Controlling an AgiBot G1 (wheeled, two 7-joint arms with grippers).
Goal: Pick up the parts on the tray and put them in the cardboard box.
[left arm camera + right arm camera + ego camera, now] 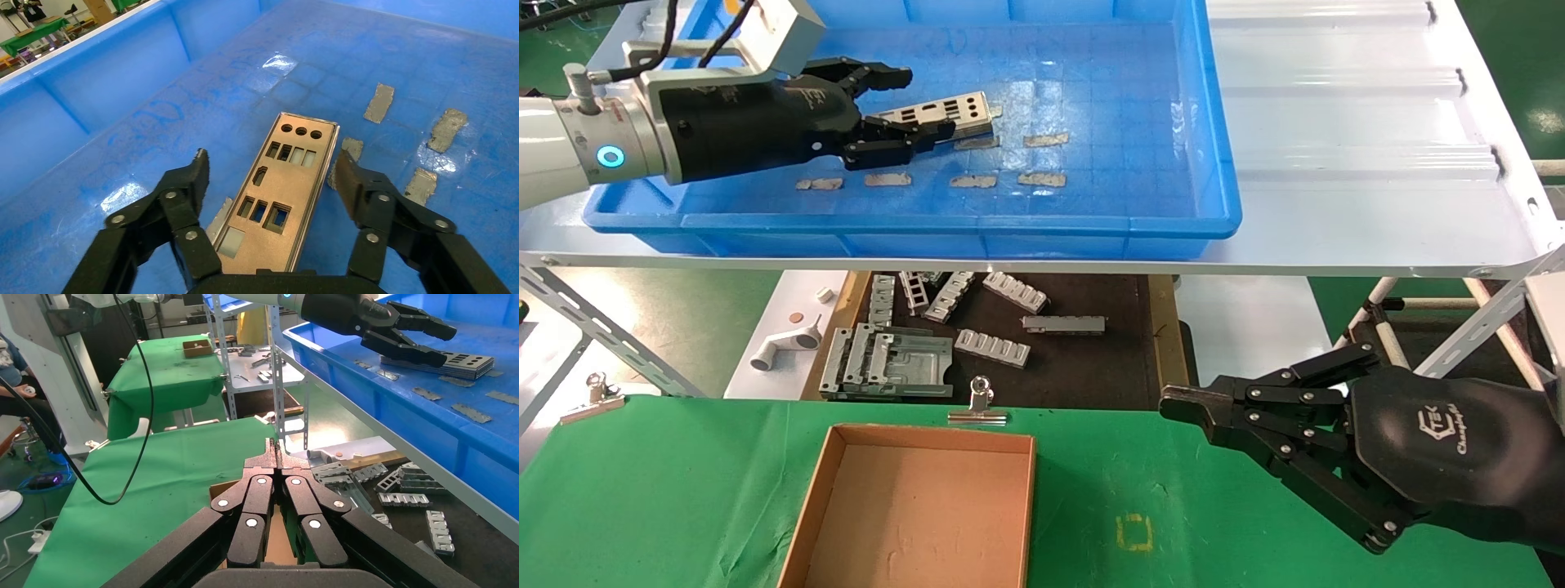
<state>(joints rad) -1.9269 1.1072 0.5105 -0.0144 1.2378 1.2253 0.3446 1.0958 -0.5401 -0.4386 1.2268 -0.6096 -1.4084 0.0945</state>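
Observation:
A silver plate (956, 112) with port cutouts lies flat in the blue tray (911, 224). In the right wrist view it looks like the top of a thin stack (468, 364). My left gripper (928, 102) is open and low over the plate's near end. In the left wrist view (272, 160) its fingers stand one on each long side of the plate (278, 196), apart from it. The cardboard box (919, 523) sits empty on the green table. My right gripper (1173, 404) is shut and empty, parked above the table right of the box.
Several grey tape scraps (887, 179) lie on the tray floor. The tray rests on a white corrugated shelf (1352, 163). Below it lie grey ribbed brackets (1001, 347). A binder clip (979, 404) holds the green cloth behind the box.

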